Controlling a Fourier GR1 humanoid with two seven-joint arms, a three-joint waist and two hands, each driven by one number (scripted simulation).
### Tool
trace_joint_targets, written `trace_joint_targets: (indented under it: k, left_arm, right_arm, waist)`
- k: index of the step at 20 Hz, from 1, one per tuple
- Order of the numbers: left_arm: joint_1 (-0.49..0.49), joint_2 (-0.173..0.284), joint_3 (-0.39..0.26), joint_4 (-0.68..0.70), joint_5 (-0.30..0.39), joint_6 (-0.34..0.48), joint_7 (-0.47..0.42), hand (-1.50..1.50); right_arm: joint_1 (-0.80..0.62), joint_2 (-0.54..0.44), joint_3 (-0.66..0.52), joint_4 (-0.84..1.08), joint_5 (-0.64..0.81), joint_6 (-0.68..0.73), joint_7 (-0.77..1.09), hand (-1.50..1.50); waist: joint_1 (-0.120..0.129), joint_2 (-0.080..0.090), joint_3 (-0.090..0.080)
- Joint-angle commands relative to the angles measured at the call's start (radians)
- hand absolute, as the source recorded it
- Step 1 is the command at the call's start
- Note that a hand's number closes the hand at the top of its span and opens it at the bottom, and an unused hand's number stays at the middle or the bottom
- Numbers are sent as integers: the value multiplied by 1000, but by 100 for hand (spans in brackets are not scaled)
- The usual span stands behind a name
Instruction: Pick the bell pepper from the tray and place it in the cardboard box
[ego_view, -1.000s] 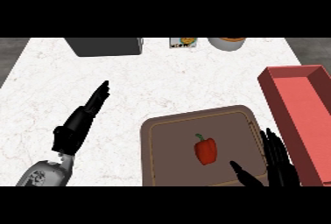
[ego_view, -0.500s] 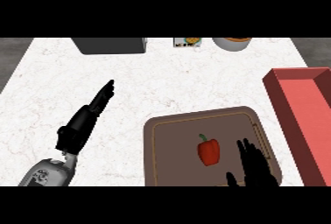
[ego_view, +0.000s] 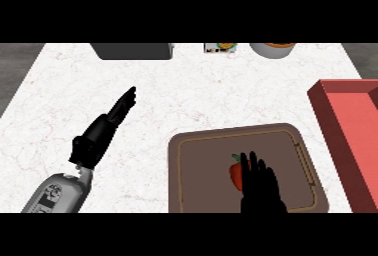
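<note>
Moved leftward onto the brown tray (ego_view: 192, 170), right hand (ego_view: 261, 189) now covers its red bell pepper (ego_view: 236, 174), fingers straight and together.

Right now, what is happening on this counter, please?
The robot's right hand is over the brown tray, its straight fingers lying across the red bell pepper. The pepper is on the tray and no fingers are curled round it. The red box waits at the right edge of the counter. The left hand is held open above the white counter, away from the tray.
</note>
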Motion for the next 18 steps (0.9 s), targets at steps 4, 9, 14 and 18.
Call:
trace_joint_targets:
  k: [4, 9, 14, 18]
  left_arm:
    - [3, -54, 3, 63, -35, -10, -43, 0]
    - [48, -72, -6, 24, -69, 0, -59, 0]
    - [23, -54, 72, 8, -52, -64, -5, 0]
    - [31, -130, 45, 7, -119, -43, -10, 0]
  right_arm:
    - [-89, 97, -106, 15, -23, 200, 93, -150]
    - [-142, 133, -39, 191, -7, 97, 184, -150]
    - [-127, 110, -176, 174, -11, 107, 6, -150]
    - [-93, 134, -135, 134, 28, 140, 32, -150]
  waist:
    - [4, 4, 3]
    - [15, 3, 4]
    - [8, 2, 4]
    - [6, 2, 4]
